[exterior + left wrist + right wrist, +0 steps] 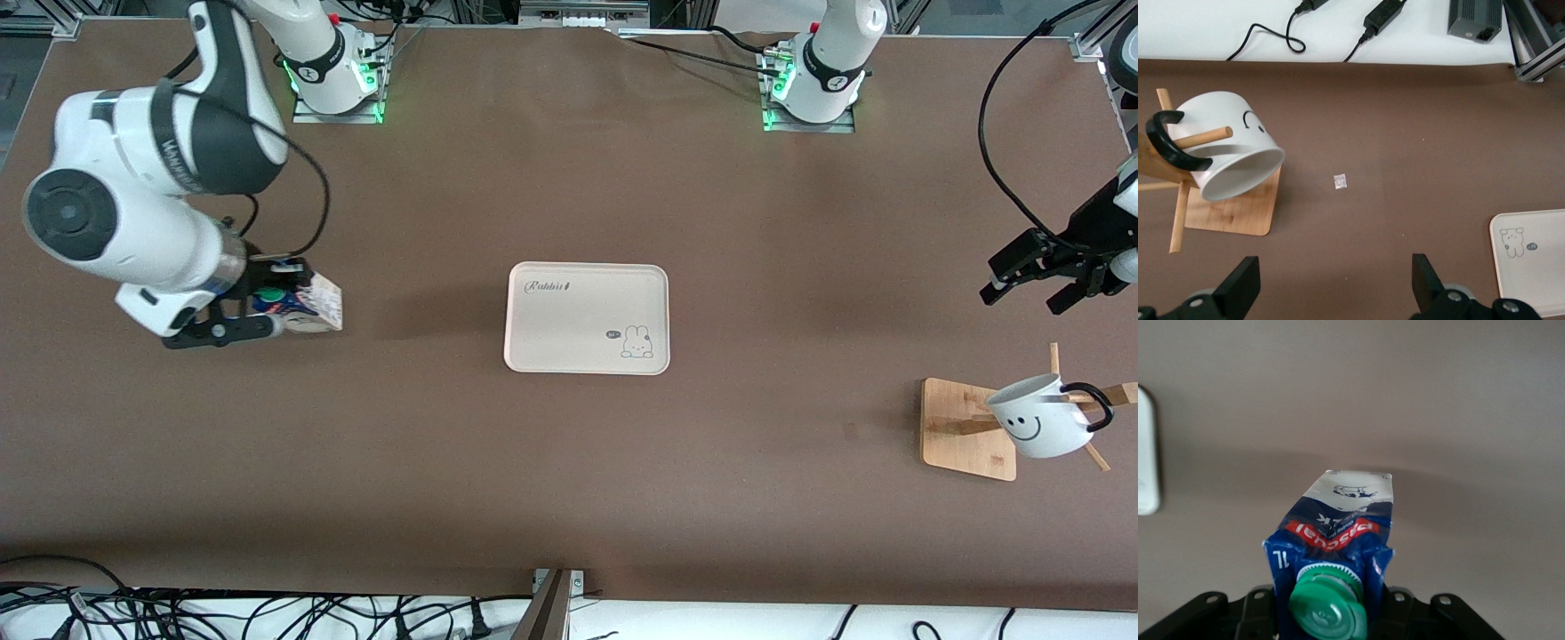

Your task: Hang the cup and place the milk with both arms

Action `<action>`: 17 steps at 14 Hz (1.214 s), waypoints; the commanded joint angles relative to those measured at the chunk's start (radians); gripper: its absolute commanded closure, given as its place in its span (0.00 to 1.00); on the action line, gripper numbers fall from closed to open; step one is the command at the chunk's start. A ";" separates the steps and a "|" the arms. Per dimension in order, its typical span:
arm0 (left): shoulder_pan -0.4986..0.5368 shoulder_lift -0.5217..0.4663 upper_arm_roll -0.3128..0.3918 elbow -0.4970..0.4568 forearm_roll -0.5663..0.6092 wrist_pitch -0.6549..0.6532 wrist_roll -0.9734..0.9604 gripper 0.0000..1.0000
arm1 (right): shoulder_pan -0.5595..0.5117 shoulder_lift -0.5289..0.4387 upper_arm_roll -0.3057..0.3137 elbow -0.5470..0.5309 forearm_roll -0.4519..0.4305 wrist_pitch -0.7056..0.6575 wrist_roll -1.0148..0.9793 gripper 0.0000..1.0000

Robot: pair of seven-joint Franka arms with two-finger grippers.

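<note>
The cup point(1038, 425), a white mug with a black handle and a smiley face, hangs by its handle on a peg of the wooden rack point(956, 427) at the left arm's end of the table. In the left wrist view the cup point(1231, 143) tilts sideways over the rack's base point(1238, 213). My left gripper point(1027, 298) is open and holds nothing, over bare table beside the rack, apart from the cup; its fingers point(1238, 290) stand wide. My right gripper point(267, 313) is shut on the milk point(320, 302), a blue and white carton point(1338, 520) with a green cap, held tilted at the right arm's end.
A cream tray point(533, 347) with a rabbit drawing lies in the middle of the table; its corner shows in the left wrist view as the tray point(1511, 267). A tiny white scrap point(1339, 182) lies on the brown tabletop near the rack. Cables run along the table's edges.
</note>
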 commanded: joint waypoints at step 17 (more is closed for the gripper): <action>-0.017 0.142 -0.145 0.381 0.191 -0.515 -0.098 0.00 | -0.087 0.008 -0.069 -0.333 0.115 0.265 -0.193 0.60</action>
